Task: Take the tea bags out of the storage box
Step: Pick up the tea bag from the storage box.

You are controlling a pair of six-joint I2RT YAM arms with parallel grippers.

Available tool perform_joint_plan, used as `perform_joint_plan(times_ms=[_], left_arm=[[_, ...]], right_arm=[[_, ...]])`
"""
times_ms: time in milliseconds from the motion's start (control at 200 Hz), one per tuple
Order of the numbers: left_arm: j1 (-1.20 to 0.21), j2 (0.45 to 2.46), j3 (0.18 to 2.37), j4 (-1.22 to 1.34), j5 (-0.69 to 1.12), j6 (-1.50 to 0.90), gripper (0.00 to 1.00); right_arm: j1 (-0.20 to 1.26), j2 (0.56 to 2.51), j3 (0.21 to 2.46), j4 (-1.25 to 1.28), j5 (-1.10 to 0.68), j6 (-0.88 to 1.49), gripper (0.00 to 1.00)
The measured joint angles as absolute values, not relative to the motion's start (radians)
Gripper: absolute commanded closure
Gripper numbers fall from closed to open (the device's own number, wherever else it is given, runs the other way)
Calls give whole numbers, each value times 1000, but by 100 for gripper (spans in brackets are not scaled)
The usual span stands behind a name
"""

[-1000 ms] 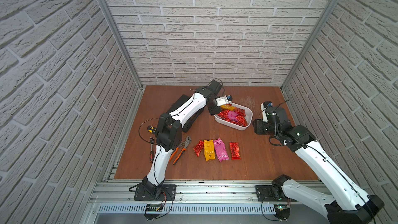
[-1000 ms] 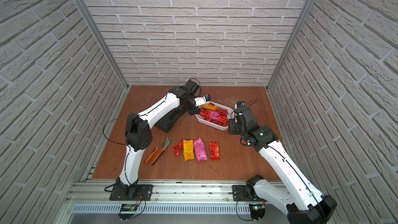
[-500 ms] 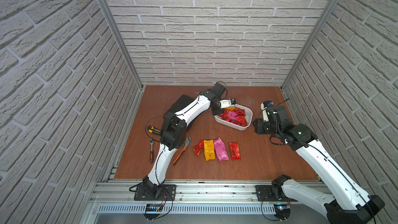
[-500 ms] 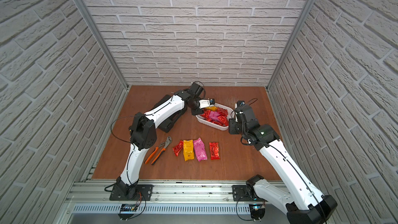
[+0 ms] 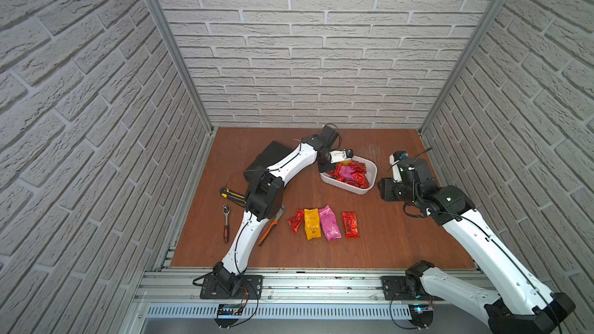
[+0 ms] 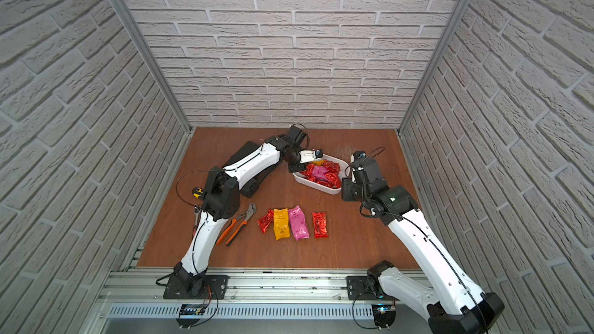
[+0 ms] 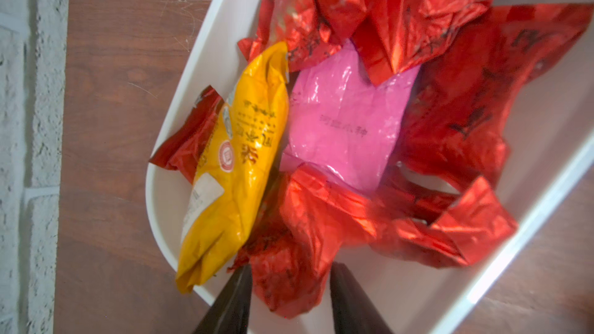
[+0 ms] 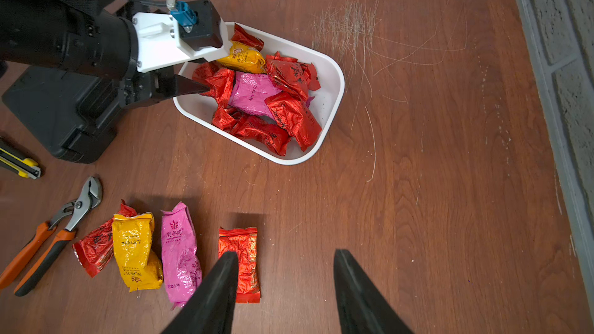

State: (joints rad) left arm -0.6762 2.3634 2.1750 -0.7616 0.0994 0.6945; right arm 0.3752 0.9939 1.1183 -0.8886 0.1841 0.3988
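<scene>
The storage box (image 5: 373, 168) stands on the tabletop (image 5: 385, 239) toward the rear, right of centre. It holds a loose pile of tea bags (image 8: 257, 91): mostly red, with one pink in the middle and one yellow against the far end wall. The left claw (image 8: 202, 88) reaches into the near-left end of the box. In the left wrist view its two fingers stand one on each side of a red tea bag (image 7: 279, 245) at the edge of the pile. Whether the fingers actually press on that sachet cannot be determined. A row of four tea bags (image 5: 328, 223) lies flat on the tabletop in front of the box, ordered red, yellow, pink, red. The first three touch or overlap one another, and the last lies slightly apart. The right claw (image 8: 286, 252) hangs over the tabletop to the right of the box, with its jaws spread and nothing between them. The pliers (image 6: 236, 224) lie left of the row. The tool case (image 8: 64, 114) sits behind the left arm.
</scene>
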Motion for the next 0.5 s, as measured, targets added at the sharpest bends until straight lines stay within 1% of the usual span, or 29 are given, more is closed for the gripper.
perform_joint_plan(times_ms=[85,305,500], left_arm=[[-677,2371,2186,-760,100,696,72],[-679,2374,2187,-772,101,703,100],[-681,2374,2192,-802,102,704,100]], right_arm=[[375,970,1118,-894,183,407,47],[375,938,1118,-918,186,408,47],[375,928,1118,-926,186,408,47]])
